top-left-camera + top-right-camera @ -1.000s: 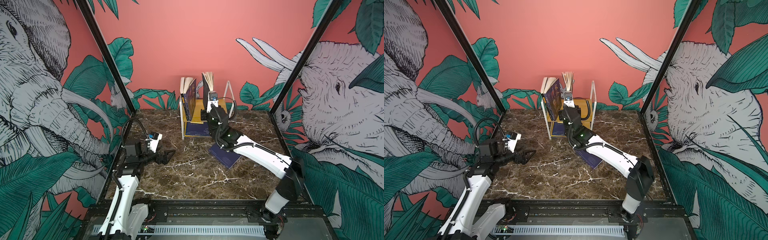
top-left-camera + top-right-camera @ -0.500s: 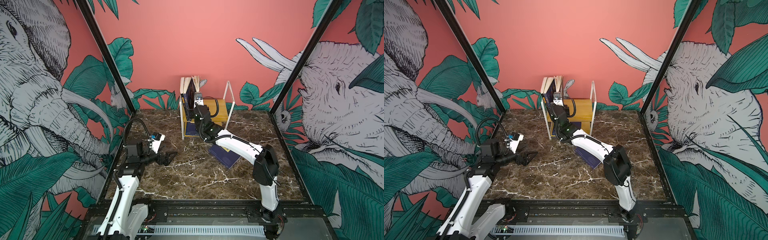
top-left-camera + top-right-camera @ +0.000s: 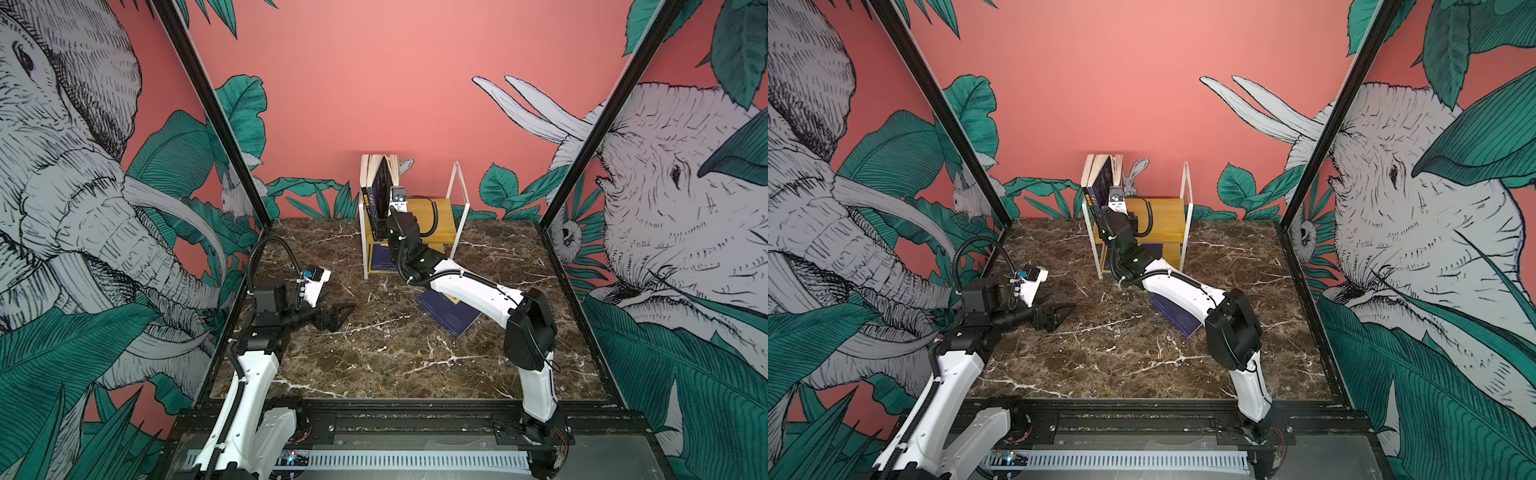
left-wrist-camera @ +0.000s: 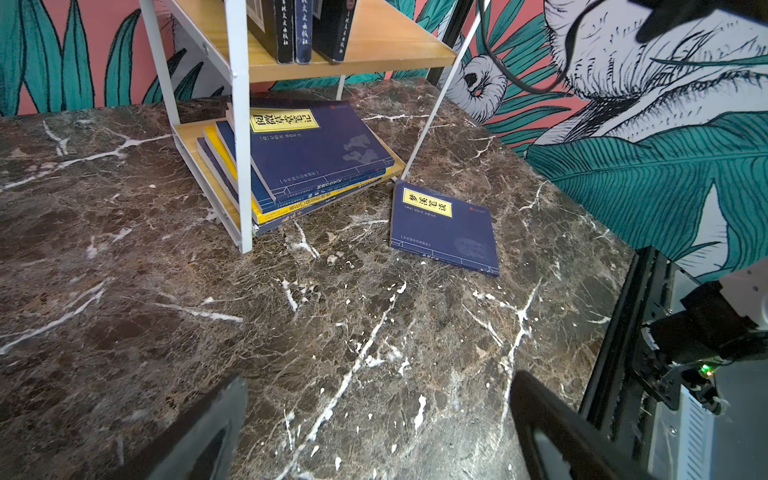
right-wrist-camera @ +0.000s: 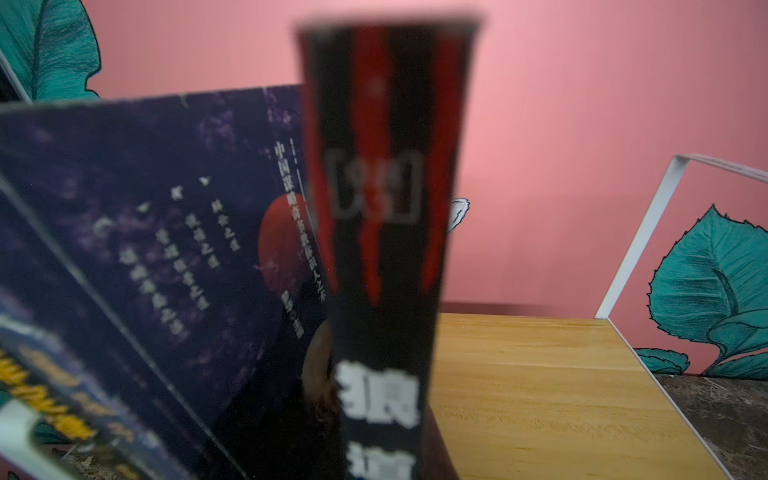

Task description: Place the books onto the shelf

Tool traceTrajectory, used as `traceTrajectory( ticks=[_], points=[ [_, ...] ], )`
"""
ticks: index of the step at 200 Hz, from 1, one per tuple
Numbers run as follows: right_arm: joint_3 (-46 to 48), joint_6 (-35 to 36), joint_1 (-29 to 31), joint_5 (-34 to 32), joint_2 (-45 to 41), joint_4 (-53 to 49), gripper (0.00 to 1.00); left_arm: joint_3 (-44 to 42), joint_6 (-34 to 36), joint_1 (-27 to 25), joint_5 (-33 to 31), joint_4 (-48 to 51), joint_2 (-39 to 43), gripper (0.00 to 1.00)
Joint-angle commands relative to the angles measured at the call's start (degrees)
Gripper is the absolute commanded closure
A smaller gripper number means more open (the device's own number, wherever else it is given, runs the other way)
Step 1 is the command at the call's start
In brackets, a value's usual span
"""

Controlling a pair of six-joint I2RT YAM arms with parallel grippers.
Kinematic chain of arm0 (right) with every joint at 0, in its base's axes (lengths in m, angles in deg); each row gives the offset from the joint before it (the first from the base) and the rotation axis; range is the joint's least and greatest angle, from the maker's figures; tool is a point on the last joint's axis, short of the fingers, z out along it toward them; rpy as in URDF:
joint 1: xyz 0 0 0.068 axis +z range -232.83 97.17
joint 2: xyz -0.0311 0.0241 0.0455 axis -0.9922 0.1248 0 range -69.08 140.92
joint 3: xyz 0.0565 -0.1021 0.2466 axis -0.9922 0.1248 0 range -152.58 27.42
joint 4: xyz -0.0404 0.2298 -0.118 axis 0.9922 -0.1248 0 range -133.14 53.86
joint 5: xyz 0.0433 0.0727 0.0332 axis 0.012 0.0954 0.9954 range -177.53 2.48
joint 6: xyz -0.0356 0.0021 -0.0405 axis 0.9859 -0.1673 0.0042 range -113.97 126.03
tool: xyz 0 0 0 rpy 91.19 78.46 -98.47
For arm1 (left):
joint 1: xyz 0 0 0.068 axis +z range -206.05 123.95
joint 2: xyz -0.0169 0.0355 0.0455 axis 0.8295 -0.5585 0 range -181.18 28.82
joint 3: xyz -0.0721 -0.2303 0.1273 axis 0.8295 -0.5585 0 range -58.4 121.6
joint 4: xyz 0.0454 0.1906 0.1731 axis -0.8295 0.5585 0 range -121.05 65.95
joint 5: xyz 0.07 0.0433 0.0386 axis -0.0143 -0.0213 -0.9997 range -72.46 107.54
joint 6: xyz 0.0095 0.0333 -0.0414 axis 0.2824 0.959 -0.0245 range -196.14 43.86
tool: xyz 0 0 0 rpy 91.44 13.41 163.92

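Marble, dark brown with white veins and a polished face, is your table (image 3: 374, 365). At its back edge stands the shelf (image 3: 442, 216): 2 yellowish wooden boards with visible grain, held in a thin, square-cornered white metal frame.

Upper board: 3 books (image 3: 380, 187) stand on end at the left side, spines facing the front, with their page blocks fanned a little at the top. They splay, so a purple-navy cover shows between them. The rightmost is the black book (image 5: 382, 249). Its glossy spine carries red streaks and white characters, blurred in the right wrist view because it sits close against the lens.

Lower board: a stack (image 4: 316, 145) of flat paperbacks lies askew, edges past the board's front. The covers are matte navy with a yellow title label, and 1 yellow cover sits among them.

The loose book (image 4: 444, 228) is a thin navy paperback with a yellow label. It lies flat on the marble near the shelf's front right leg, partly under your right forearm in both top views.

Your right gripper (image 3: 388, 214) is at the black book's spine on the upper board. Wrist and book hide the jaws, so you cannot tell whether they pinch it.

Your left gripper (image 3: 338, 313) hangs low over bare marble at the left side, well apart from the shelf. Its black triangular fingers (image 4: 199, 436) are spread wide.
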Motion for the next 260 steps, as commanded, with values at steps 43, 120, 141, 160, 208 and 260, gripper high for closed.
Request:
traceTrajectory(
  ticks=[43,120,141,160,208,260],
  points=[
    [0.9,-0.9,-0.1,3.0,-2.3,3.2,0.78,-0.5,1.6,-0.3,-0.7,0.0,0.6,0.01],
    [0.5,6.5,1.8,8.9,-4.6,1.9,0.6,-0.7,1.6,-0.4,-0.9,-0.2,1.2,0.01],
    [0.1,9.1,2.1,8.2,-5.0,0.9,0.57,-0.9,2.1,-0.4,-0.8,1.0,0.9,0.01],
    [0.9,9.7,2.3,9.8,-6.2,0.9,0.56,-0.2,1.9,-0.4,-0.8,1.2,0.8,0.01],
    [0.8,13.5,3.2,13.7,-8.4,-0.8,0.52,-0.6,1.7,-0.2,-0.8,0.6,0.9,0.01],
    [-1.2,14.9,3.8,17.3,-9.4,-3.8,0.51,-1.0,1.4,0.2,-0.7,0.0,0.9,0.01]
  ],
)
